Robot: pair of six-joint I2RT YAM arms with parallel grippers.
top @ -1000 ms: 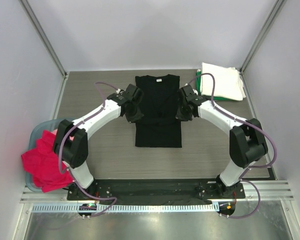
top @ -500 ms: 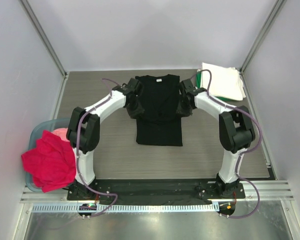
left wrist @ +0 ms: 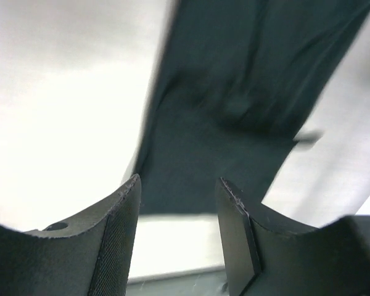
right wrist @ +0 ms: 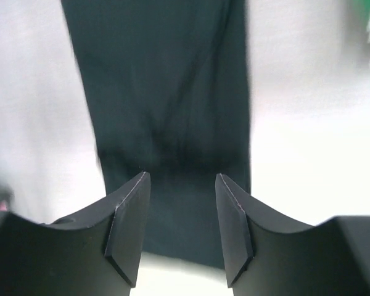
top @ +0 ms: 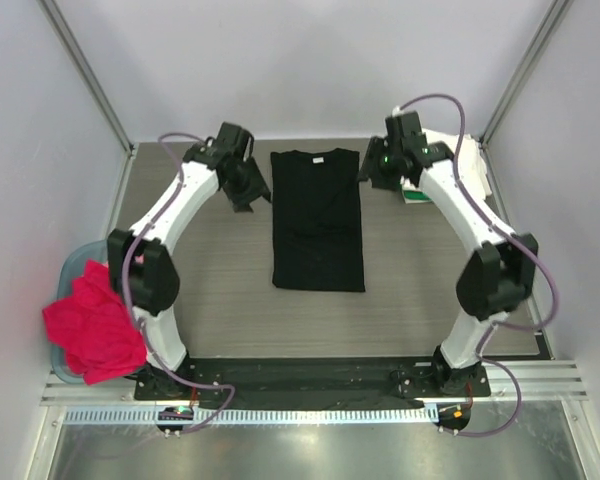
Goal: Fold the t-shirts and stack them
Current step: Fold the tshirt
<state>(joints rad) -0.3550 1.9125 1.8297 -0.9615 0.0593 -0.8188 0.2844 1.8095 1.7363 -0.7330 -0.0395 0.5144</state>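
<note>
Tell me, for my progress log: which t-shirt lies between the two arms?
The black t-shirt, folded narrow mid-table. The white one sits far right; the red one drapes the tub.

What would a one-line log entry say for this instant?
black t-shirt: sleeves folded in, flat | left gripper: open, empty | right gripper: open, empty

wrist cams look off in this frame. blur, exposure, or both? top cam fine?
Left wrist: table blown out white, black t-shirt blurred, fingers sharp. Right wrist: same washout, t-shirt edges soft. Top external: sharp, evenly lit.
</note>
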